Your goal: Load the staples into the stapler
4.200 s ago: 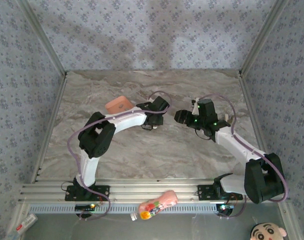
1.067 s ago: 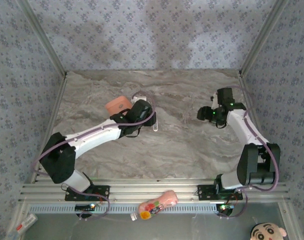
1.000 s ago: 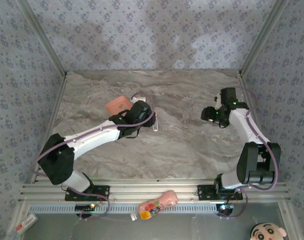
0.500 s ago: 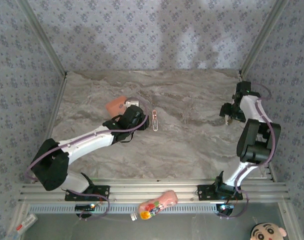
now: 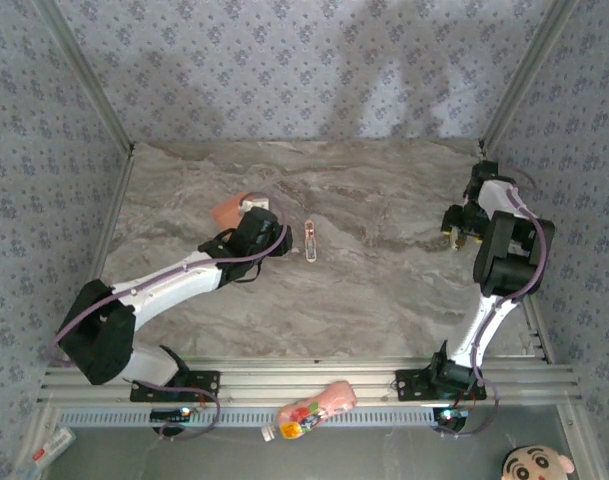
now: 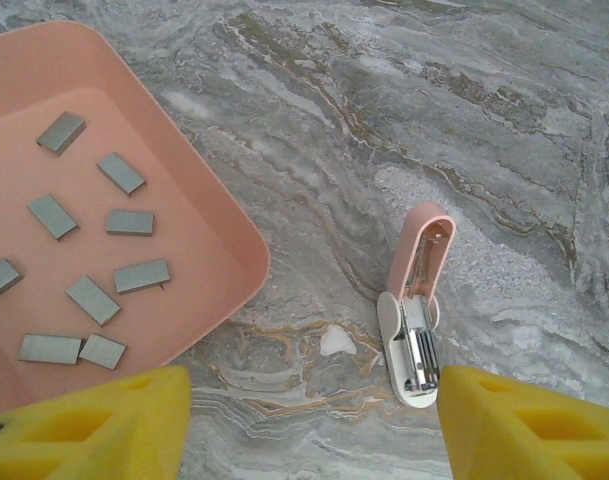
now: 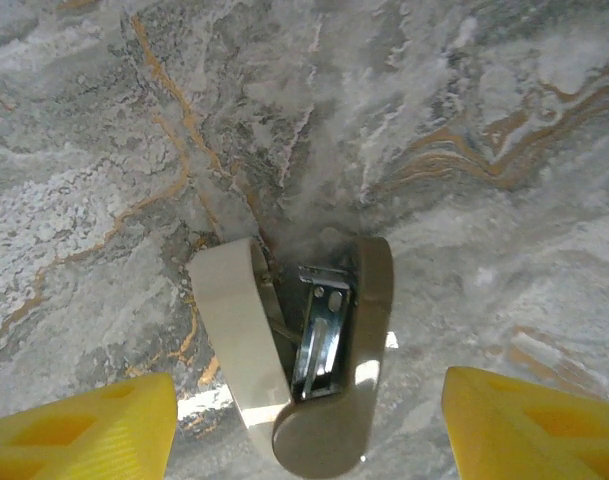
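Observation:
The stapler is a tiny pink-and-white one, lying opened on the marble with its silvery channel facing up. In the top view the stapler lies just right of my left gripper. Several staples, short grey strips, lie loose in the salmon-pink tray, which stands left of the stapler; the tray shows beside the left wrist. My left gripper hovers open above the bare table between tray and stapler, holding nothing. My right gripper is far off at the table's right edge, open.
Under my right gripper lies a beige hinged stapler-like thing, spread open with metal inside. A pink bottle with a colourful label rests on the front rail. Metal frame posts and patterned walls bound the table.
My left gripper has pulled back to the left, away from the stapler, which stays on the table. The right arm has swung from mid-table out to the right edge.

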You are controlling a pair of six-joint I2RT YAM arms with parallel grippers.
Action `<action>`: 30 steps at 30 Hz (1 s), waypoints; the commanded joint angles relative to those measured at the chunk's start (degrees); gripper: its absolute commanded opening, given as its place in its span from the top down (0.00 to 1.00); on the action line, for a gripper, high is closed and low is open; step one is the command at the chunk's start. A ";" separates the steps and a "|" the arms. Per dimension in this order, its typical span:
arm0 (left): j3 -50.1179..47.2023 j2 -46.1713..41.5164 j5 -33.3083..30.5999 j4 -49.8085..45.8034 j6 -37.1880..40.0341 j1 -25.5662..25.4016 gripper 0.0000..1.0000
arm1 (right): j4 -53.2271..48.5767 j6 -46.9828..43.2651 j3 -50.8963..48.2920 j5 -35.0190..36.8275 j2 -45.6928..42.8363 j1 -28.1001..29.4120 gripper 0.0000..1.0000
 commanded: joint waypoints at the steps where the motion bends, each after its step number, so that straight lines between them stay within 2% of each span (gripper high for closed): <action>1: -0.80 -0.71 1.23 1.67 0.22 0.76 0.34 | -2.25 -1.22 2.28 -0.01 1.94 0.70 0.30; 7: -0.98 -0.27 1.71 2.04 -0.02 1.28 0.34 | -2.95 -1.82 3.48 1.04 4.28 1.23 0.37; 19: -0.50 0.85 2.49 2.97 -0.42 1.65 0.34 | -2.60 -2.30 4.28 2.20 6.34 1.33 0.65; 22: -0.46 0.61 2.49 2.61 -0.31 1.62 0.34 | -1.27 -2.21 3.34 2.41 5.26 1.76 0.72; 28: -0.68 -0.59 2.59 2.77 -0.18 1.62 0.34 | 1.34 -1.73 0.46 1.57 0.10 3.09 0.78; 30: -1.12 -1.35 3.02 3.34 0.01 1.64 0.34 | 2.68 -1.34 -1.31 -0.88 -2.92 3.71 0.79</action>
